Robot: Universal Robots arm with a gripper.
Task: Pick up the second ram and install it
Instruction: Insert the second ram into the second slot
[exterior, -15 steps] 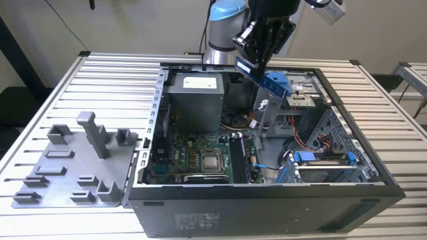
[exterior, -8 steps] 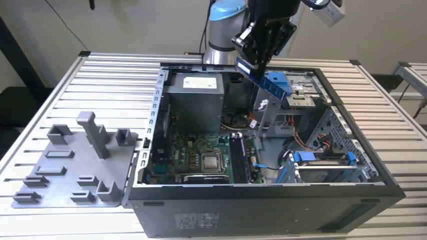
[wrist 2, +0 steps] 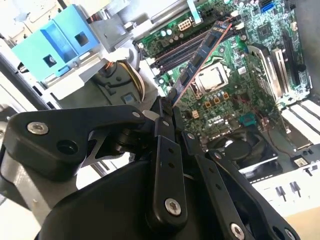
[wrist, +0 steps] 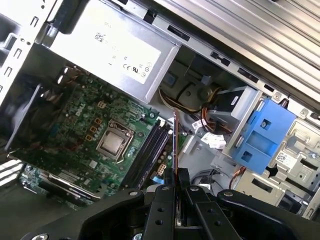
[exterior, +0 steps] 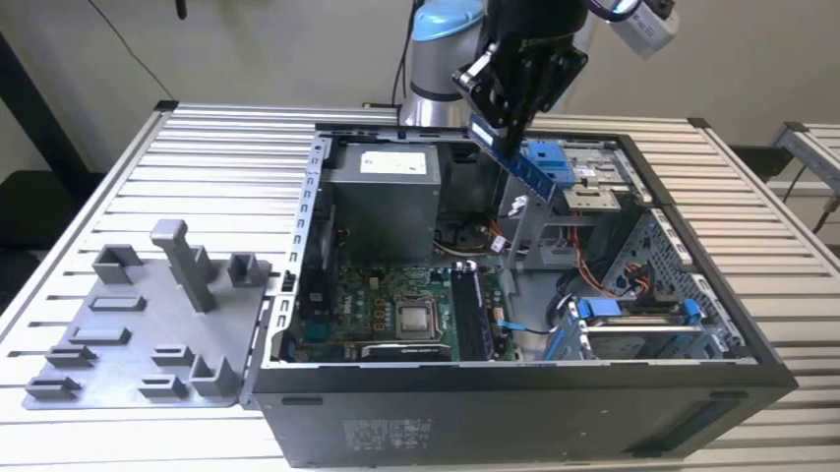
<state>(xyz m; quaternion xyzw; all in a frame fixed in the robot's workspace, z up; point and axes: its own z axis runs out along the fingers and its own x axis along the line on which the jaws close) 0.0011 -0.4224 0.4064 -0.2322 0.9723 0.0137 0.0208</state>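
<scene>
Exterior view, gripper: the gripper (exterior: 489,123) hangs above the open computer case (exterior: 525,393), which lies on the slatted bench (exterior: 236,128).
Exterior view, jaws: clenched near the middle of the second ram (exterior: 525,165).
Exterior view, ram axis: the stick slants down toward the exterior view's right. It is in the air and touches nothing in the case.
Exterior view, slots: the black memory slots (exterior: 469,310) lie on the motherboard (exterior: 381,295), well below the jaws. The grey tray (exterior: 132,334) sits outside the case, well apart from them.
Second wrist view, grasp: the gripper (wrist 2: 167,112) pinches the middle of the second ram (wrist 2: 202,55), which runs straight out ahead of the jaws.
Second wrist view, relation: the far end points over the memory slots (wrist 2: 182,47), beside the processor socket (wrist 2: 212,80). The stick's long axis looks clearly angled to the slots.
First wrist view, grasp: the gripper (wrist: 176,175) has the second ram (wrist: 175,142) edge-on between the jaws.
First wrist view, relation: the memory slots (wrist: 147,152) lie just to 1 side of the stick's line, and the power supply (wrist: 110,45) lies farther beyond the jaws.
Judgement: the ram is not yet seated. Stick and slot must share 1 line.
</scene>
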